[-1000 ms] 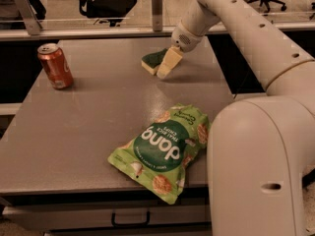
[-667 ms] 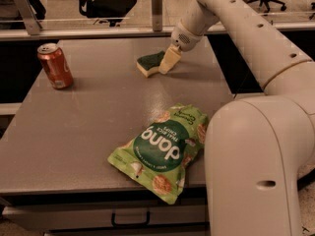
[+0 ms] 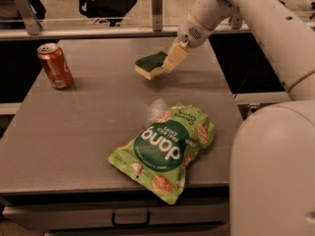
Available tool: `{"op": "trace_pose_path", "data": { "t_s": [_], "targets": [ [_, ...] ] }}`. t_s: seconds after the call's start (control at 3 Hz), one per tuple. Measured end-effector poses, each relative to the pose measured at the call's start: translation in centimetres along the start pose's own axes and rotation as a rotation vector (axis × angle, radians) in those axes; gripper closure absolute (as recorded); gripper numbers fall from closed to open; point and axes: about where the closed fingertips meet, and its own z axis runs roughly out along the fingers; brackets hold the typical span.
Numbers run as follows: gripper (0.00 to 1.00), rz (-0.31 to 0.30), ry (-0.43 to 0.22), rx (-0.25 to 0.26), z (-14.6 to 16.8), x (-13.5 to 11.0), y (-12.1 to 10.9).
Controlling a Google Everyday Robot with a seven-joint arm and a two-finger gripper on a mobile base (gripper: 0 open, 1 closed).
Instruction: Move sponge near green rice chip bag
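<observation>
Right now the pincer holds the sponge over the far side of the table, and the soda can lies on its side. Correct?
No: the camera view shows the soda can standing upright. The pincer does hold the sponge over the far side of the table.

Your gripper grips the sponge over the far side of the table. Between it and the chip bag you have bare tabletop. The soda can stands well apart, far left.
</observation>
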Motion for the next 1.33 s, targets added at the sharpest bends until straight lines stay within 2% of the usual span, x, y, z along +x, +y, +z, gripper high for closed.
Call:
{"op": "trace_pose_path", "data": {
  "t_s": [0.33,0.67,1.0,1.33],
  "targets": [
    [1.00,-0.060,-0.012,-0.033,-2.3,0.2,3.0],
    [1.00,-0.120,-0.001,-0.092,-3.6,0.4,6.7],
    [0.77,-0.180,0.044,-0.168,-3.7,0.7,10.5],
    [0.47,-0.212,0.071,-0.203,-3.4,1.0,12.4]
  ]
}}
